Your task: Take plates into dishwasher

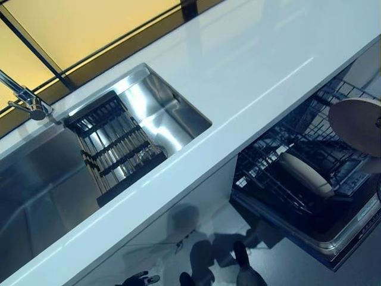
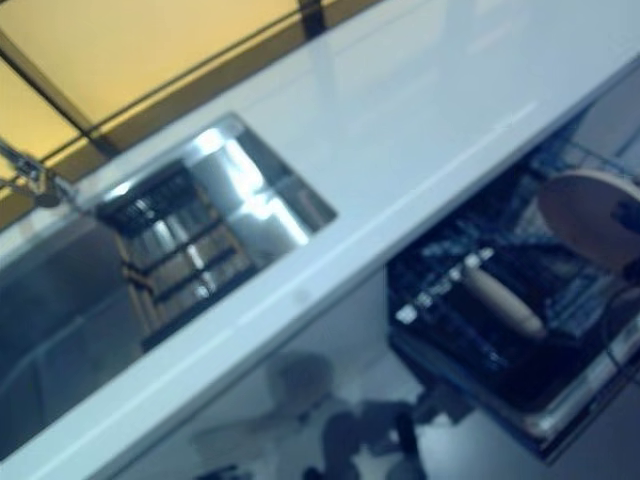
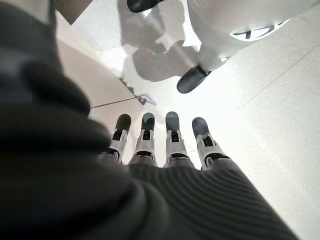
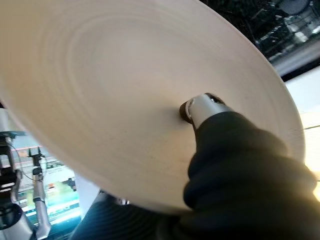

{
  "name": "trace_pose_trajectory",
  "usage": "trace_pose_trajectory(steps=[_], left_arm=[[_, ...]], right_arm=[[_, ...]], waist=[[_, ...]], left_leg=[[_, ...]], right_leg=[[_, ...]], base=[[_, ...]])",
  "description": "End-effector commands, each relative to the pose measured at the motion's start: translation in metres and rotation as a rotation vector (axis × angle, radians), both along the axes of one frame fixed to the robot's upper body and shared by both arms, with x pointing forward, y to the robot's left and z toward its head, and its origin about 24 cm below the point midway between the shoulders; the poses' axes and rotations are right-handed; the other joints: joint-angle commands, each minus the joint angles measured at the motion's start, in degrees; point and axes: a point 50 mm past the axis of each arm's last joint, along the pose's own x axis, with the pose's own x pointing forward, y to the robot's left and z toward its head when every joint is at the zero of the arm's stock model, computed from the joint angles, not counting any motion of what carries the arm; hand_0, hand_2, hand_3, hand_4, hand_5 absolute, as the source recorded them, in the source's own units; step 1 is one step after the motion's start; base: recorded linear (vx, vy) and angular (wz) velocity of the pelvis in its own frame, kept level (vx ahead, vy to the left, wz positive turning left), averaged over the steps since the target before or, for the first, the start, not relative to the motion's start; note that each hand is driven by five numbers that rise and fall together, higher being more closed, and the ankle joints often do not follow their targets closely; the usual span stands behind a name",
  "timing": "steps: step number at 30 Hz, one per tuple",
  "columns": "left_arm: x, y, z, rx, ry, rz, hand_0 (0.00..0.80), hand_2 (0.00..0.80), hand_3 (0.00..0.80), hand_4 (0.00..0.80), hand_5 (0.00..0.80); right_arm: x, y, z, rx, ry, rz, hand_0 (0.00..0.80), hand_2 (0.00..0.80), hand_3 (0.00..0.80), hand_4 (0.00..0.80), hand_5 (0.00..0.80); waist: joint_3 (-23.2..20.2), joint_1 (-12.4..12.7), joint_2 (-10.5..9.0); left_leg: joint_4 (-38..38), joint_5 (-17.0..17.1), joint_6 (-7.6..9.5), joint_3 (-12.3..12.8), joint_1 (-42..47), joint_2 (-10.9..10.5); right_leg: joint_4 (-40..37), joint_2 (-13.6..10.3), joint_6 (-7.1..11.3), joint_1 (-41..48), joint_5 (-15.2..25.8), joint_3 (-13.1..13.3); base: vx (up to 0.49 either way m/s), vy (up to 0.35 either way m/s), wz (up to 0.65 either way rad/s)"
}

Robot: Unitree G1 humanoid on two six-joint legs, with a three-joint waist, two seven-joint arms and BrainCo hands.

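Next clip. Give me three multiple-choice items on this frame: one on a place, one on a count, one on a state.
1. Where is the black rack?
A. in the sink
B. on the counter
C. on the floor

2. How many plates already stand in the dishwasher rack?
A. none
B. one
C. four

3. What is the right hand doing?
A. hanging idle
B. holding a plate
C. touching the faucet

Key: 1 A, it spans the sink. 2 B, one racked plate. 3 B, its thumb presses the held plate; the left hand holds nothing.
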Motion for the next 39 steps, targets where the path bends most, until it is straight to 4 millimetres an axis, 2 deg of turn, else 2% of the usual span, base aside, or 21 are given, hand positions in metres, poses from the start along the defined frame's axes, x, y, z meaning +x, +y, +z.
trace_pose_trajectory(steps=[1,5,19,30,32,39], left_arm=[[0.0,0.009,0.001,0.01,0.01,-0.007,0.0,0.0,0.0,0.0,0.0],[0.002,0.006,0.002,-0.009,0.001,-0.018,0.0,0.0,0.0,0.0,0.0],[0.006,0.0,0.002,-0.021,-0.013,-0.036,0.0,0.0,0.0,0.0,0.0],[0.003,-0.002,0.001,-0.022,-0.001,-0.057,0.0,0.0,0.0,0.0,0.0],[-0.001,-0.005,-0.001,-0.027,0.007,-0.065,0.0,0.0,0.0,0.0,0.0],[-0.004,-0.007,-0.002,-0.023,0.026,-0.087,0.0,0.0,0.0,0.0,0.0]], right_arm=[[-0.001,0.006,0.046,-0.1,-0.148,-0.012,0.8,0.8,0.8,0.8,0.8],[-0.002,0.01,0.049,-0.139,-0.147,-0.005,0.8,0.8,0.8,0.8,0.8],[0.0,0.015,0.046,-0.136,-0.144,0.009,0.8,0.8,0.8,0.8,0.8],[0.007,0.011,0.026,-0.027,-0.115,-0.021,0.8,0.8,0.8,0.8,0.8],[0.013,0.01,0.01,0.018,-0.08,-0.028,0.8,0.8,0.8,0.8,0.8],[0.023,0.011,-0.006,0.06,-0.018,-0.027,0.8,0.8,0.8,0.8,0.8]], waist=[[-1.09,-0.24,-2.7],[-0.28,-0.65,-1.49],[0.36,-0.63,-0.67],[-0.49,0.11,-0.9],[-1.04,0.61,-0.89],[-2.04,1.71,-1.24]], left_leg=[[-0.06,-3.48,0.74,-2.15,2.45,-1.85],[-0.06,-3.04,0.48,-2.05,1.83,-2.05],[-0.06,-3.02,0.42,-2.12,1.76,-2.15],[-0.06,-3.23,0.57,-2.31,2.33,-2.1],[-0.06,-3.41,0.7,-2.32,2.89,-2.09],[-0.06,-3.54,0.75,-2.87,3.59,-1.97]], right_leg=[[0.22,-0.92,2.53,0.54,-3.62,-1.36],[0.22,-1.22,2.49,-0.07,-3.63,-1.54],[0.22,-1.68,2.44,0.02,-3.84,-2.13],[0.22,-1.79,2.51,0.77,-3.95,-2.62],[0.22,-1.8,2.42,1.47,-4.13,-2.72],[0.22,-1.93,2.41,2.54,-4.29,-3.19]], base=[[0.0,0.0,0.0],[0.0,0.0,0.0],[0.0,0.0,0.0],[0.002,0.001,0.0],[0.049,0.019,0.03],[0.028,0.007,0.05]])
